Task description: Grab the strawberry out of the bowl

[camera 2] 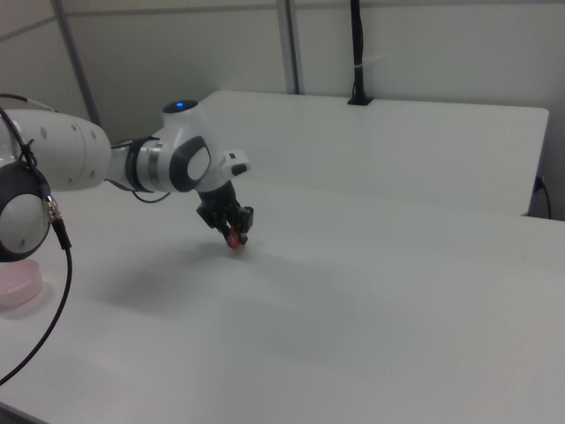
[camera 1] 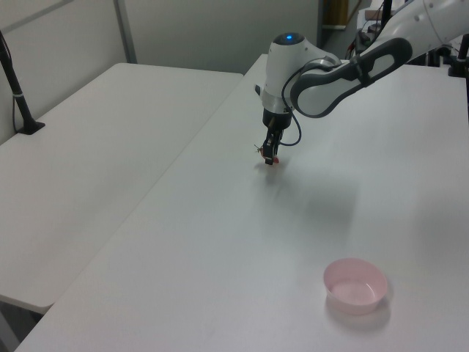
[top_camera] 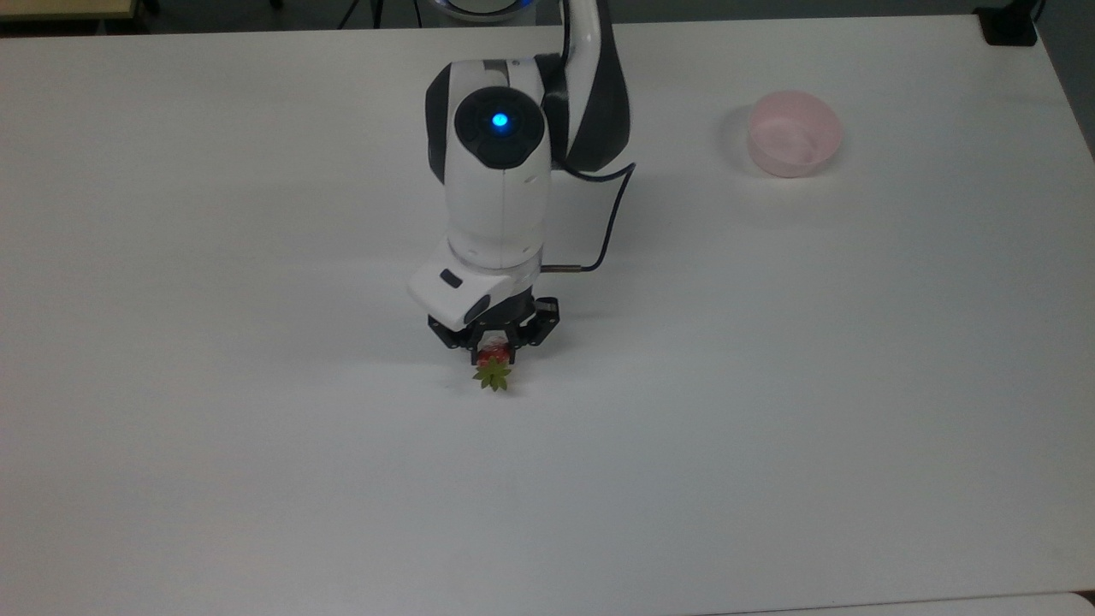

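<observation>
Red fruit with green leafy cap, the strawberry [top_camera: 493, 366], pinched between the black fingers of the gripper [top_camera: 494, 346]; fingers pressed in on the red body from either side, cap poking out below them in the top view; gripper low over the white table [top_camera: 257, 479], near its middle; whether the strawberry touches the tabletop cannot be told. White arm [top_camera: 499, 197] with a lit blue dot on its upper joint reaches in from the top view's far edge; a dark cable [top_camera: 609, 235] loops beside the wrist. Pale pink bowl [top_camera: 793, 133] stands well apart from the gripper, toward the top view's upper right, nothing seen inside it. Left view: gripper [camera 1: 270, 157] with strawberry [camera 1: 267, 156] at the table's centre, bowl [camera 1: 355, 284] in the near foreground to the left view's right; a second white table [camera 1: 95, 161] alongside. Right view: strawberry [camera 2: 233, 239] shows as a red spot under the gripper [camera 2: 234, 234]; bowl [camera 2: 18, 281] at the right view's left edge, partly behind the arm.
</observation>
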`<move>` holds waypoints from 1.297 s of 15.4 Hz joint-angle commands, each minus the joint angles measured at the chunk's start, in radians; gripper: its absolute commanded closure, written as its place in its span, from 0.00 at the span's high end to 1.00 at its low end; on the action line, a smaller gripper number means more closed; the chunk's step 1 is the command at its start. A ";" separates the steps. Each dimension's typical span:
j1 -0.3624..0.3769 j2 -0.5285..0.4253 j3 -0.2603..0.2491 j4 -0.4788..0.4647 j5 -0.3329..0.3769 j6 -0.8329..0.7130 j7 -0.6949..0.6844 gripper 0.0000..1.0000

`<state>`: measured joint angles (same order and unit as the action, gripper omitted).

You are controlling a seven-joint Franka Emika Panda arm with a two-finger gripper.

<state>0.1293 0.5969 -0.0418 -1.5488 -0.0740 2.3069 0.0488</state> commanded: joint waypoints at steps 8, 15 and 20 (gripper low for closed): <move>0.012 -0.233 -0.029 -0.088 -0.004 -0.113 0.031 1.00; -0.013 -0.563 -0.030 -0.194 -0.006 -0.533 0.126 1.00; -0.023 -0.646 -0.030 -0.264 -0.004 -0.563 0.071 1.00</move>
